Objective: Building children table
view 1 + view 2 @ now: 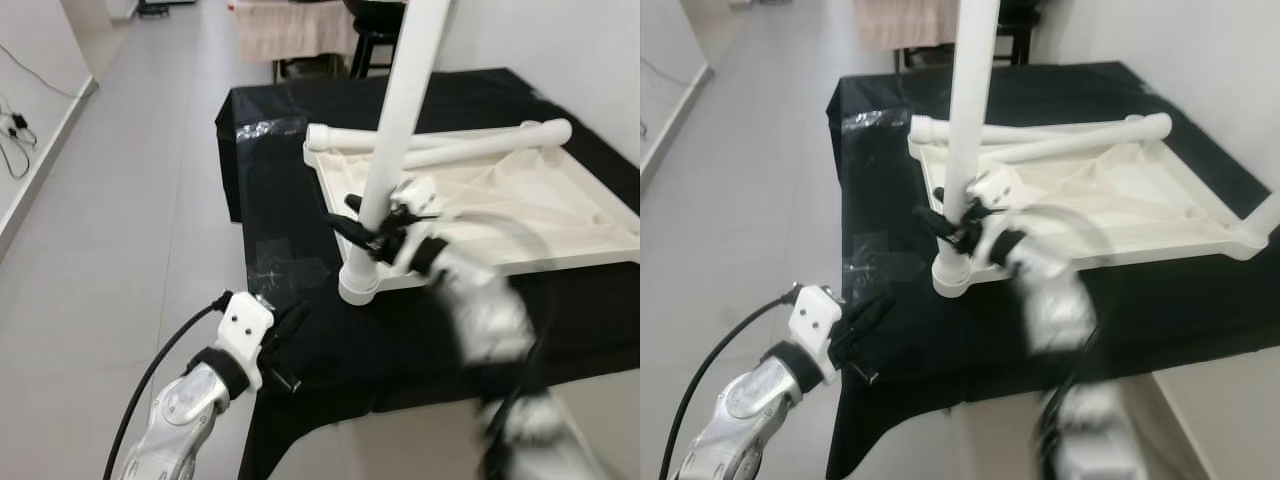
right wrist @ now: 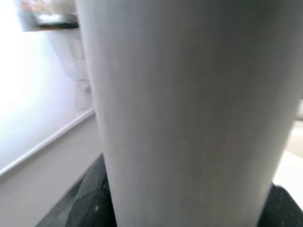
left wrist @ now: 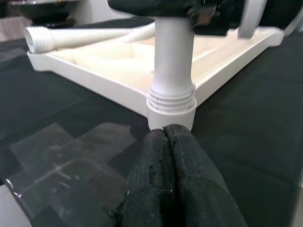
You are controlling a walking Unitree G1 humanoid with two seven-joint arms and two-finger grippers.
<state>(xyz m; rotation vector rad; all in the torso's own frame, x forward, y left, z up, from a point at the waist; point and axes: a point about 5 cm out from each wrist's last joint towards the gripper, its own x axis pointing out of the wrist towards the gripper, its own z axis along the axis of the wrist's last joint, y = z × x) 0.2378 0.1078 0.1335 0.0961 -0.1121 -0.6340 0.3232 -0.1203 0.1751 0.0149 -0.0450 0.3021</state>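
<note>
A white children's table top [image 1: 530, 205] lies upside down on a black-covered table [image 1: 290, 140]. One white leg [image 1: 400, 120] stands upright in the top's near-left corner socket [image 1: 360, 285]. My right gripper [image 1: 375, 232] is shut around this leg just above the socket; the right wrist view has the leg [image 2: 189, 113] very close. Two loose white legs [image 1: 450, 135] lie across the top's far edge. My left gripper [image 1: 290, 345] hovers at the black table's front-left edge, its fingers [image 3: 165, 142] shut together and pointing at the socket [image 3: 171, 101], a short way from it.
Patches of clear tape [image 1: 285, 265] lie on the black cover left of the socket. Grey floor runs along the left, with a cable [image 1: 15, 130] by the wall. A dark stool [image 1: 375, 40] and a draped cloth [image 1: 295, 30] stand beyond the table's far end.
</note>
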